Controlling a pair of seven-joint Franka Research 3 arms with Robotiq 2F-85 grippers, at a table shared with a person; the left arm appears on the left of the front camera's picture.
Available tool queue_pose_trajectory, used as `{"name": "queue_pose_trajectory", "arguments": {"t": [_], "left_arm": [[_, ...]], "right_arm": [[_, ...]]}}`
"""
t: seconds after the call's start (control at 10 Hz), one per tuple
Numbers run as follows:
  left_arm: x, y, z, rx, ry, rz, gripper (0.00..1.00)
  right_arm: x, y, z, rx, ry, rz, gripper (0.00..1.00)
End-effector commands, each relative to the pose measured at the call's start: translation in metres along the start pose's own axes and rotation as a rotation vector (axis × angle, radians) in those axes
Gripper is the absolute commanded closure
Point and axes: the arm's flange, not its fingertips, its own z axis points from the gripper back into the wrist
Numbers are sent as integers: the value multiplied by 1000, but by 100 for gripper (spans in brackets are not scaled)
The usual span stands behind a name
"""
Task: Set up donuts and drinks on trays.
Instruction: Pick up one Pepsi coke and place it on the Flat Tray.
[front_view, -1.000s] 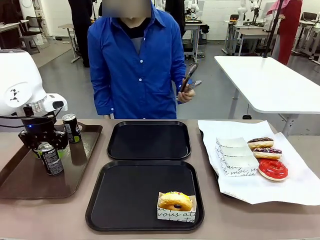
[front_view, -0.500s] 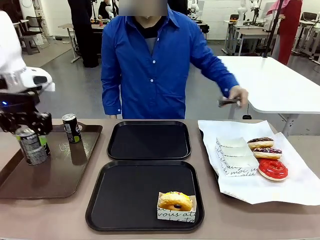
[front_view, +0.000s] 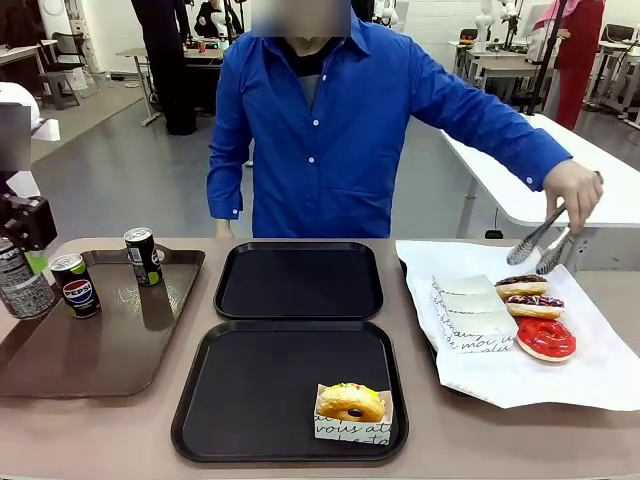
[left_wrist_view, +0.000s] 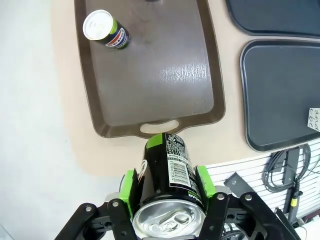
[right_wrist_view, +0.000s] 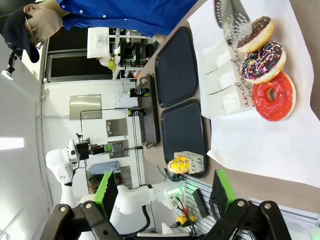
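Observation:
My left gripper (front_view: 18, 262) is shut on a dark soda can (front_view: 20, 292), holding it in the air past the left edge of the brown tray (front_view: 110, 350). In the left wrist view the green pads (left_wrist_view: 129, 186) clamp that can (left_wrist_view: 167, 165) high above the tray's handle end. Two more cans, a Pepsi one (front_view: 75, 285) and a dark one (front_view: 143, 256), stand on the brown tray. A yellow donut (front_view: 351, 402) in its paper sleeve lies in the near black tray (front_view: 270, 390); the far black tray (front_view: 298, 280) holds nothing. My right gripper (right_wrist_view: 164, 186) is open, well above the table.
White paper (front_view: 590, 370) at the right carries a chocolate donut (front_view: 521, 285), a sprinkled donut (front_view: 535, 304), a red donut (front_view: 546, 338) and folded sleeves (front_view: 470, 312). The person's hand holds tongs (front_view: 540, 245) just above those donuts.
My left gripper has lifted its can off the brown tray and carried it leftward, uncovering the Pepsi can. The person's hand with the tongs has swung right and down over the paper.

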Motion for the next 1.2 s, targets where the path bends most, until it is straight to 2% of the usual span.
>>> {"name": "queue_pose_trajectory", "arguments": {"t": [0.0, 0.3, 0.4, 0.5, 0.8, 1.1], "left_arm": [[13, -2, -10, -2, 12, -2, 93], [13, -2, -10, -2, 12, -2, 93], [11, -2, -16, -1, 34, -4, 42], [24, -30, -24, 40, 26, -59, 42], [19, -117, -37, -45, -2, -304, 42], [21, -205, -74, -74, 37, -526, 42]], "right_arm": [[0, 0, 1, 14, -7, 1, 0], [0, 0, 1, 14, -7, 1, 0], [0, 0, 1, 14, -7, 1, 0], [0, 0, 1, 14, -7, 1, 0], [0, 0, 1, 14, -7, 1, 0], [0, 0, 1, 14, -7, 1, 0]]}}
